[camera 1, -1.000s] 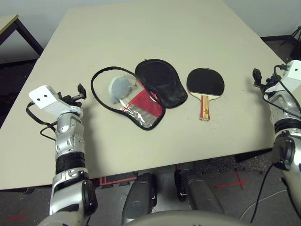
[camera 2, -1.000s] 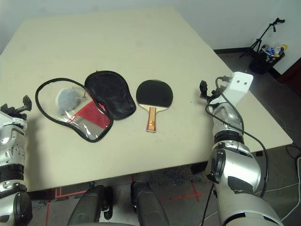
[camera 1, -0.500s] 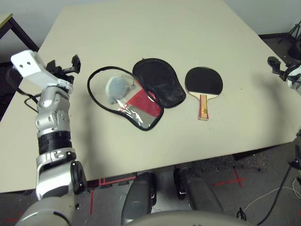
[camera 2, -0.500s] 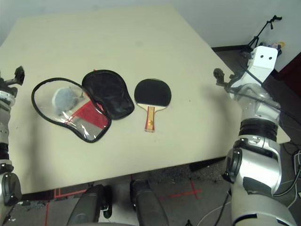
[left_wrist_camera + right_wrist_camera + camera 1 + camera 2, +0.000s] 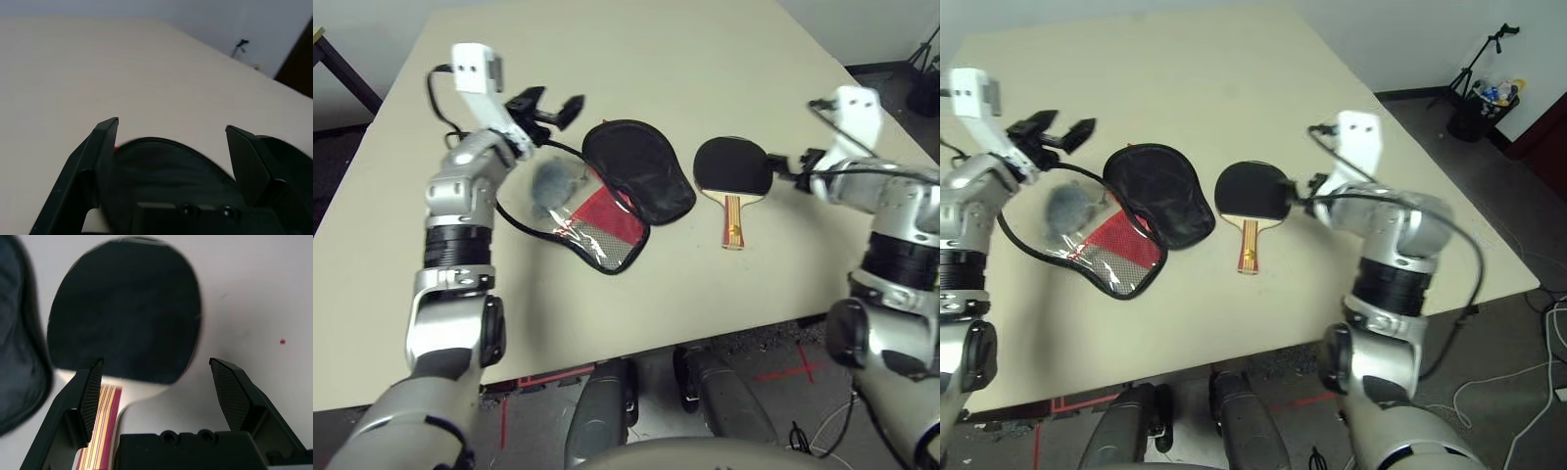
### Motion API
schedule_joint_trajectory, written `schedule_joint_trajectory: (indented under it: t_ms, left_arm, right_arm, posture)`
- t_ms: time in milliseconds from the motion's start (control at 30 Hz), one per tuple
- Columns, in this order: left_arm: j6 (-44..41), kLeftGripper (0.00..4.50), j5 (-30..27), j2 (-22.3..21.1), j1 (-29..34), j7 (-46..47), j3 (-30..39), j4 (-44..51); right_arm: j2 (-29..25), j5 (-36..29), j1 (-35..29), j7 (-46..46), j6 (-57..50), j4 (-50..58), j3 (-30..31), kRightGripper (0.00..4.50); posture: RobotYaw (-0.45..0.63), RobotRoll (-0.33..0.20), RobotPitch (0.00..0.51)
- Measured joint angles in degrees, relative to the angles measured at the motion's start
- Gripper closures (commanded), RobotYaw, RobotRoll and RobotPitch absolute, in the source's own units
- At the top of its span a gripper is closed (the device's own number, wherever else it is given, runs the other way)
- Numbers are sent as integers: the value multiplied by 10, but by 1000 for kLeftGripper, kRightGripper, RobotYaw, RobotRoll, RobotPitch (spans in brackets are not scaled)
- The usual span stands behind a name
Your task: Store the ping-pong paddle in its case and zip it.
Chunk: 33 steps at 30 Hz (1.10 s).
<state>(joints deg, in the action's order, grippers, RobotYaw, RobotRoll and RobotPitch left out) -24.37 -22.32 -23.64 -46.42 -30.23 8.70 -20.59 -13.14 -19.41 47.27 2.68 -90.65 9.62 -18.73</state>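
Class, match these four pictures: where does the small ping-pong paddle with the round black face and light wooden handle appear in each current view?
Left eye view: ping-pong paddle right of centre.
Right eye view: near the centre, slightly above it.
Left wrist view: I cannot tell; a black rounded edge lies behind one finger at picture right.
Right wrist view: upper left to centre, handle running down.
Shared landmark: the pale, smooth tabletop.

The round black paddle lies flat, right of the open black-and-red case.
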Motion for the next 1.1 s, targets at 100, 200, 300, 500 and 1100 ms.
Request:
schedule_joint_trajectory:
  t_ms: [100,200,300,500,1100]
  left_arm:
    - [-19,0,-1,26,17,-18,-26,20]
    - [-60,0,-6,40,33,-53,-64,39]
    - [-81,0,-5,46,48,-74,-94,55]
    - [-90,0,-4,55,51,-80,-104,66]
    - [-98,0,1,68,51,-65,-95,72]
  right_arm:
    - [22,-1,-1,16,-3,17,3,40]
    - [36,-6,-7,28,-4,19,15,40]
    - [40,-13,-11,37,-4,21,28,40]
    - [41,-43,-23,62,-4,8,44,40]
    - [-60,-196,15,88,-5,-160,87,40]
  posture:
    - [-204,0,151]
    - [-212,0,157]
    - [-213,0,161]
    - [-221,0,171]
    - [-200,0,177]
